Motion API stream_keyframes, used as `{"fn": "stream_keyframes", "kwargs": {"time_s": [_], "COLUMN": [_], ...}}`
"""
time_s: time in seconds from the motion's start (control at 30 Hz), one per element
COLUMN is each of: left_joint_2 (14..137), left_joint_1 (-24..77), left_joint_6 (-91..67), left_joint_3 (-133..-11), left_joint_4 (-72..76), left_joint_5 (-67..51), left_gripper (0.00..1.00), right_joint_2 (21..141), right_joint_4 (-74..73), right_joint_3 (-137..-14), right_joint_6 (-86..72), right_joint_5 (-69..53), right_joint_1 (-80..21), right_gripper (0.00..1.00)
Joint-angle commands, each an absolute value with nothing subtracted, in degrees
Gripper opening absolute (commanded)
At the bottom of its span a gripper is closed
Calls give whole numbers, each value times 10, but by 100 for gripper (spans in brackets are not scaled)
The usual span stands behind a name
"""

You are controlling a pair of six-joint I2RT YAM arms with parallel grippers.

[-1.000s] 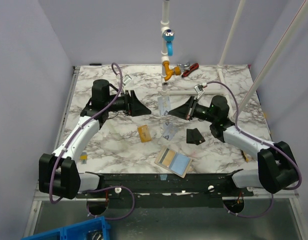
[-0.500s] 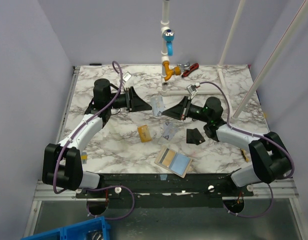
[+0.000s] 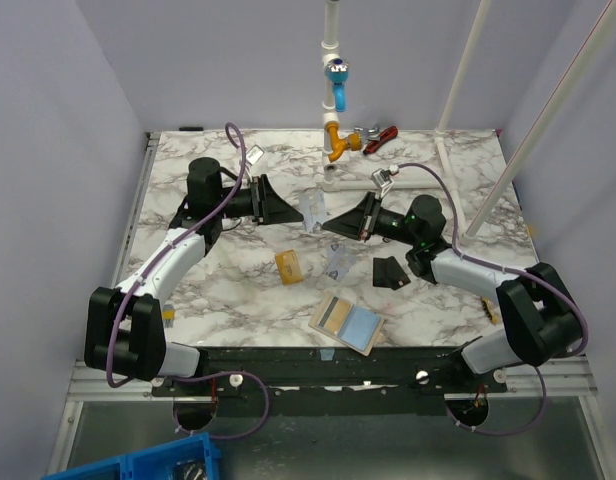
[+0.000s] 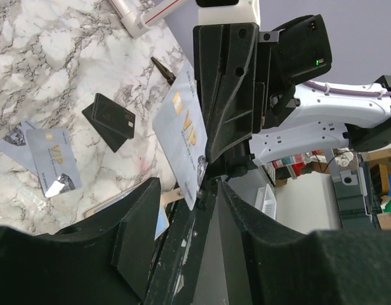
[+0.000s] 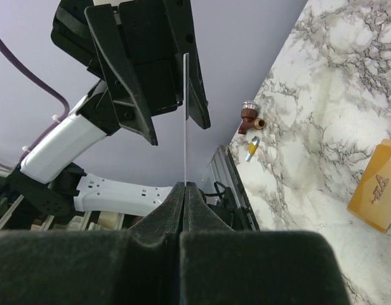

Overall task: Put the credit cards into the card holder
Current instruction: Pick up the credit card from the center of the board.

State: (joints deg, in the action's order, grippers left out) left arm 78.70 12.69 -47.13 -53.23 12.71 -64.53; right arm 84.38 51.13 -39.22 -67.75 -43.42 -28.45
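Observation:
My right gripper (image 3: 335, 224) (image 5: 185, 185) is shut on a pale silver credit card (image 3: 311, 210) (image 4: 183, 146) (image 5: 185, 114), held upright above the table. My left gripper (image 3: 291, 211) (image 4: 186, 185) faces it with the card's far edge between its jaws. One finger lies by the card, the other stands clear, so it is open. On the table lie a gold-orange card (image 3: 288, 266) (image 5: 375, 187), another pale card (image 3: 338, 262) (image 4: 53, 162) and a black card (image 3: 390, 272) (image 4: 108, 121). The tan card holder (image 3: 346, 322) lies open near the front edge, light-blue inside.
A white pipe with an orange fitting (image 3: 335, 140) and blue valve rises at the back centre. Red-handled pliers (image 3: 378, 135) lie behind it. A small yellow item (image 3: 168, 315) sits at the front left. A blue bin (image 3: 138, 465) is below the table.
The right arm carried the pale card leftward, and the left gripper stayed about where it was. The left jaws narrowed around the card's edge. Little has moved in the last half second.

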Motion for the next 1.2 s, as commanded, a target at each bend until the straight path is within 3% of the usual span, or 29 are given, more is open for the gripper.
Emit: {"fn": "stream_keyframes", "kwargs": {"time_s": [0.0, 0.2, 0.43, 0.5, 0.6, 0.87, 1.17], "left_joint_2": [773, 783, 785, 782, 775, 775, 766], "left_joint_1": [123, 123, 124, 123, 123, 123, 124], "left_joint_6": [-462, -500, -531, -529, -514, -510, -526], "left_joint_3": [-541, -540, -537, -535, -535, -542, -530], "left_joint_4": [124, 176, 211, 209, 192, 165, 184], "left_joint_5": [-651, -674, -684, -682, -675, -687, -699], "left_gripper": [42, 31, 28, 21, 0, 0, 0], "right_joint_2": [817, 839, 854, 856, 856, 863, 887], "right_joint_4": [485, 508, 506, 507, 508, 485, 446], "right_joint_3": [-402, -407, -425, -428, -428, -464, -532], "right_joint_6": [-652, -666, -662, -661, -660, -639, -618], "right_joint_5": [-443, -447, -439, -435, -439, -495, -525], "right_joint_1": [-288, -300, -318, -319, -321, -317, -307], "right_gripper": [1, 1, 1, 1, 1, 31, 31]}}
